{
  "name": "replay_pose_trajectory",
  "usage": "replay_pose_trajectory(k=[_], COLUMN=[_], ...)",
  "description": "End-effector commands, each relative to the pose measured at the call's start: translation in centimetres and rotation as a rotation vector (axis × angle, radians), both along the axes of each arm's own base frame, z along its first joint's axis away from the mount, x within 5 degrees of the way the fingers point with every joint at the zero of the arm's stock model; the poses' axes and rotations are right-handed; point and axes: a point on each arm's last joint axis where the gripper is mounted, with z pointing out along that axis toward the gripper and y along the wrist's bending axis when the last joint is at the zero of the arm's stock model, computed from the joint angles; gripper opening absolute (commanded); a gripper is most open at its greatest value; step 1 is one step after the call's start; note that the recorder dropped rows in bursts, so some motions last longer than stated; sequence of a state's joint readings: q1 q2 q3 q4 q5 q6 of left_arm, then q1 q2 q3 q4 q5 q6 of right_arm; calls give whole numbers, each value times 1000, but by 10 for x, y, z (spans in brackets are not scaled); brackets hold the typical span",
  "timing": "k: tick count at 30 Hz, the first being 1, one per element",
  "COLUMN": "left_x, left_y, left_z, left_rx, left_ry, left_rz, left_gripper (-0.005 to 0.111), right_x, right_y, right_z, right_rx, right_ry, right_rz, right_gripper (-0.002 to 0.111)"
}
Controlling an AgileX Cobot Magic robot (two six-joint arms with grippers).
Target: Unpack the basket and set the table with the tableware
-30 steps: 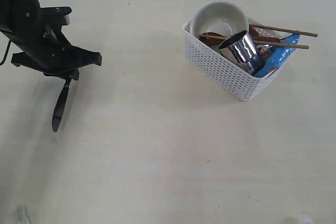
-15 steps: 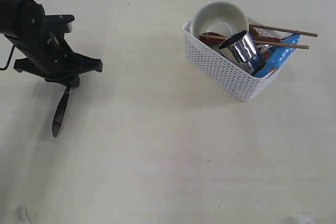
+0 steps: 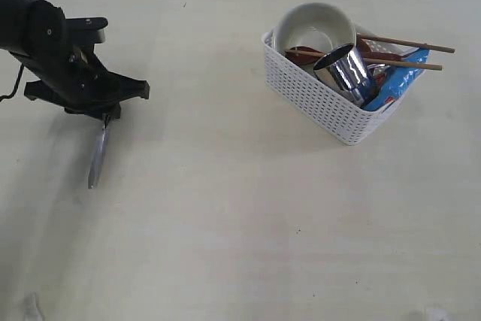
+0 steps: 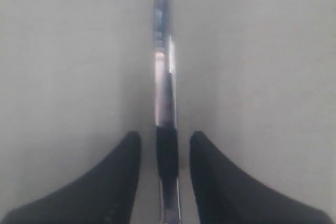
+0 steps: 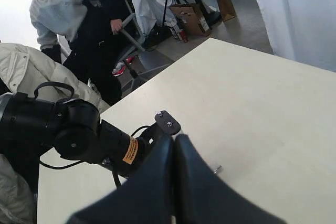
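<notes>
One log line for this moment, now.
left pincer open around knife | knife flat on table | right pincer shut, empty | bowl, steel cup, chopsticks in basket

Setting: a robot-testing lab.
Beyond the table (image 5: pixel 247 108): an onlooker (image 5: pixel 63 9), tripod legs (image 5: pixel 167 4), a cardboard box (image 5: pixel 190 18).
Beside the table: a white curtain (image 5: pixel 299 14).
</notes>
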State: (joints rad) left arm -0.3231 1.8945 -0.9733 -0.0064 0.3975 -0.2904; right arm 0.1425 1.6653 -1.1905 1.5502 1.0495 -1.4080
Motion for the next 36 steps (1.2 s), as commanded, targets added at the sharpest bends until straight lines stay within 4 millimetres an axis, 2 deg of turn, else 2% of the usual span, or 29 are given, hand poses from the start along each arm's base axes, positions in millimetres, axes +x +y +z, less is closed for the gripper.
replay_pose_trajectory(k=[1, 12, 17, 21, 24, 27, 29, 30, 32, 34, 36], left_x=[1, 2, 0, -8, -16, -23, -30, -35, -43, -51, -53], left_y=[0, 0, 1, 3, 6, 7, -1, -9, -26, -40, -44], left_z=[0, 5, 31, 60, 79, 93, 101, 104, 100, 96, 96], left_rx=[-4, 0, -10, -7, -4, -27, -73, -105, -147, -164, -183], left_ry=[-1, -20, -93, -133, -179, -280, -449, -566, -704, -799, -866], left_rz=[8, -10, -41, -75, -109, -128, -160, -196, -275, -380, -417], left_gripper=[41, 41, 41, 41, 41, 41, 41, 41, 41, 41, 41], right_x=[-1, -1, -1, -1, 4, 13, 26, 33, 37, 40, 41], right_y=[0, 0, 0, -1, -5, -12, -25, -32, -37, -43, -50], right_z=[6, 6, 6, 2, -3, -10, -15, -12, -2, 11, 24], right_rx=[3, 7, 5, -81, -151, -258, -360, -431, -509, -622, -716], right_ry=[-23, -22, -25, -132, -147, -146, -149, -172, -141, -117, -91], right_rz=[-2, -3, -2, 26, -26, -132, -309, -391, -414, -418, -451], right_gripper=[-1, -1, -1, -1, -1, 0, 0, 0, 0, 0, 0])
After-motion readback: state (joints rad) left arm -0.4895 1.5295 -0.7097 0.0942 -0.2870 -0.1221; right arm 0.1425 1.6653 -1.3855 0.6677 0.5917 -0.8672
